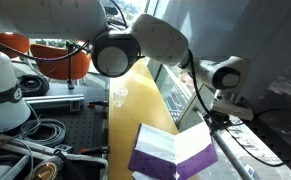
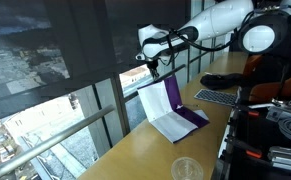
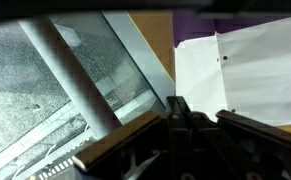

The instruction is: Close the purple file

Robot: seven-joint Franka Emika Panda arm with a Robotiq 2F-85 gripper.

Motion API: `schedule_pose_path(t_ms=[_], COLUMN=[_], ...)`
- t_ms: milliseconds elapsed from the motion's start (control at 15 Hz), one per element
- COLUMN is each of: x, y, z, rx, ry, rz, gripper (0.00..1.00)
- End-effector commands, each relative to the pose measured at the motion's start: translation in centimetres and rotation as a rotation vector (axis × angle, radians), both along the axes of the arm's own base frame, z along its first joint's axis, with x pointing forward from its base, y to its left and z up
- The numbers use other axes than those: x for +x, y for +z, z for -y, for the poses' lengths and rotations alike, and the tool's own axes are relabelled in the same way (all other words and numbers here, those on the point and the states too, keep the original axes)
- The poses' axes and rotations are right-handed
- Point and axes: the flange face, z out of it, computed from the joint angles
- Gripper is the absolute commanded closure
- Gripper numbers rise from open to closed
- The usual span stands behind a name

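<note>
The purple file (image 2: pixel 188 121) lies open on the wooden table (image 2: pixel 135 155) by the window, with white pages showing. One flap (image 2: pixel 157 100) stands nearly upright under my gripper (image 2: pixel 155 70). In an exterior view the file (image 1: pixel 151 152) shows a white page on the left and purple on the right, and my gripper (image 1: pixel 217 121) is at the page's upper corner. In the wrist view the white pages (image 3: pixel 255 75) lie ahead of my fingers (image 3: pixel 207 112), which look shut on the flap's edge. A purple strip (image 3: pixel 235 22) shows beyond the pages.
A small clear plastic cup (image 2: pixel 186 168) stands on the table near the file. A keyboard (image 2: pixel 217 97) lies on the table beyond the file, and cables (image 2: pixel 285 120) lie past the table's edge. Window glass and a metal frame (image 3: pixel 75 80) run close beside the file. More cables (image 1: pixel 45 130) lie on a dark bench.
</note>
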Motion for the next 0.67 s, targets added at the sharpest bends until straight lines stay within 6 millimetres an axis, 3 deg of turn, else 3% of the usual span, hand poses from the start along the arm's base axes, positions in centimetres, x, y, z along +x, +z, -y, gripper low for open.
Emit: schedule_pose_path(t_ms=[0, 267, 600], x=[-0.2, -0.1, 0.5], y=[-0.1, 0.6, 2.0], z=[-4.0, -6.6, -5.6], rx=[0.014, 0.017, 0.010], ry=[0.011, 0.013, 0.004], rz=[-0.023, -0.006, 0.060], gripper=[1.00, 1.00, 1.00])
